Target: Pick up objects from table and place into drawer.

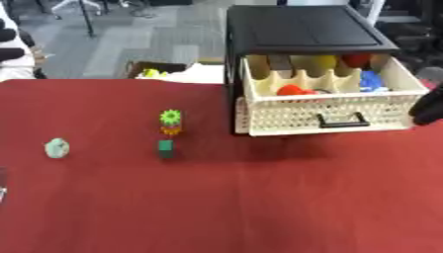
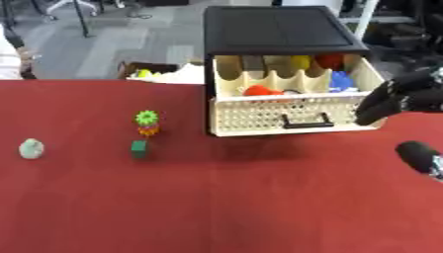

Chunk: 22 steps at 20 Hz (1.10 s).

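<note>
On the red desk (image 1: 259,207), a pale green lump (image 1: 57,147) sits at 9 o'clock, with a green gear toy (image 1: 169,132) nearer centre. At 2 o'clock the cream drawer (image 1: 325,116) is pulled open, coloured bits inside. The right hand (image 2: 394,99) is shown properly only in the right eye view, beside the drawer's corner; it is partly open.

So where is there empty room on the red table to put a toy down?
The near half of the table is bare, and so is the stretch between the pale green lump and the flower toy. It is crowded inside the drawer, with the right hand beside it.
</note>
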Tool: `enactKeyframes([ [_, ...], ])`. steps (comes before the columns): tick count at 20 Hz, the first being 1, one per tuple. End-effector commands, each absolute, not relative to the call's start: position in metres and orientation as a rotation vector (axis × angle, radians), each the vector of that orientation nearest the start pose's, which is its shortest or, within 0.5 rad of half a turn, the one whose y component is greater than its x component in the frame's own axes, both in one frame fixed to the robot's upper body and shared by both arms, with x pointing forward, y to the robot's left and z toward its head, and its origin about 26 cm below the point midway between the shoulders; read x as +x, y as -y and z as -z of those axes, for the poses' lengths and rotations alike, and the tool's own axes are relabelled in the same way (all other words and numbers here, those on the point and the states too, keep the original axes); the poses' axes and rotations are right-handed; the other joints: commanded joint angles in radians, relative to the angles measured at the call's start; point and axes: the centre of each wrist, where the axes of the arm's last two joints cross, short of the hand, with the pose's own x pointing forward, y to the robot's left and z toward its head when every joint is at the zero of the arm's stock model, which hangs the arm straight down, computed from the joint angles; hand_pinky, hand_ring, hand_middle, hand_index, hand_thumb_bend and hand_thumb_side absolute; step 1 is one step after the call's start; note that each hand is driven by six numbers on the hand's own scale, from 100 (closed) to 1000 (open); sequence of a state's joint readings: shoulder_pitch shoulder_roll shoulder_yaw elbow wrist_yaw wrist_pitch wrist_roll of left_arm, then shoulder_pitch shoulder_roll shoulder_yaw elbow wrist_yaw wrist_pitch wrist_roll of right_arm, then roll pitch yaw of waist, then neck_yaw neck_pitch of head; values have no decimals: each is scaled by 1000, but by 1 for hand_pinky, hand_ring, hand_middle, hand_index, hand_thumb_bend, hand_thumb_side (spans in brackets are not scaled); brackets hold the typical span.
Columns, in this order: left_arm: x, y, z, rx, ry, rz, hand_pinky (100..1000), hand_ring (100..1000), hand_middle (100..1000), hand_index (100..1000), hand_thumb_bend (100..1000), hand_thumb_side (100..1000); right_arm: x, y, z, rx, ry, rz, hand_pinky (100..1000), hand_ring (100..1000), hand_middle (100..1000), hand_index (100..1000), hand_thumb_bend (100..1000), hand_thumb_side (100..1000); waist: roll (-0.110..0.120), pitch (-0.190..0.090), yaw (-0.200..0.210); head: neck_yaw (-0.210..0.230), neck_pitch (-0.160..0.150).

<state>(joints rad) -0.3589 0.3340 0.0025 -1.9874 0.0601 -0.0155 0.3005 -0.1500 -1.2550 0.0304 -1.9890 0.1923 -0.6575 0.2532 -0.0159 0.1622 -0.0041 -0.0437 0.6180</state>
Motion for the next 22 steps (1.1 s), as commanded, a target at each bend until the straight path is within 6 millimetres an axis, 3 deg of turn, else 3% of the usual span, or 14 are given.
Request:
enactKeyframes([
  [1, 304, -255, -217, 237, 2369, 31, 666, 700, 634, 825, 100, 1000, 269, 358, -289, 644, -2105, 2559, 485, 649, 691, 800, 100, 1000, -6, -7, 5, -11, -14],
  [8, 303, -252, -213, 227, 2341, 44, 666, 699, 634, 822, 100, 1000, 270, 352, -277, 561, -1960, 2744, 436, 619, 671, 808, 100, 1000, -14, 9, 23, -27, -30],
  [15, 304, -247, -211, 203, 2328, 62, 666, 697, 634, 820, 100, 1000, 271, 346, -265, 523, -1925, 2920, 395, 614, 652, 829, 100, 1000, -20, 21, 40, -40, -33],
  [22, 304, -244, -210, 187, 2318, 71, 668, 697, 634, 818, 100, 1000, 275, 336, -270, 470, -1934, 3123, 402, 630, 673, 838, 100, 1000, -25, 29, 57, -58, -28],
])
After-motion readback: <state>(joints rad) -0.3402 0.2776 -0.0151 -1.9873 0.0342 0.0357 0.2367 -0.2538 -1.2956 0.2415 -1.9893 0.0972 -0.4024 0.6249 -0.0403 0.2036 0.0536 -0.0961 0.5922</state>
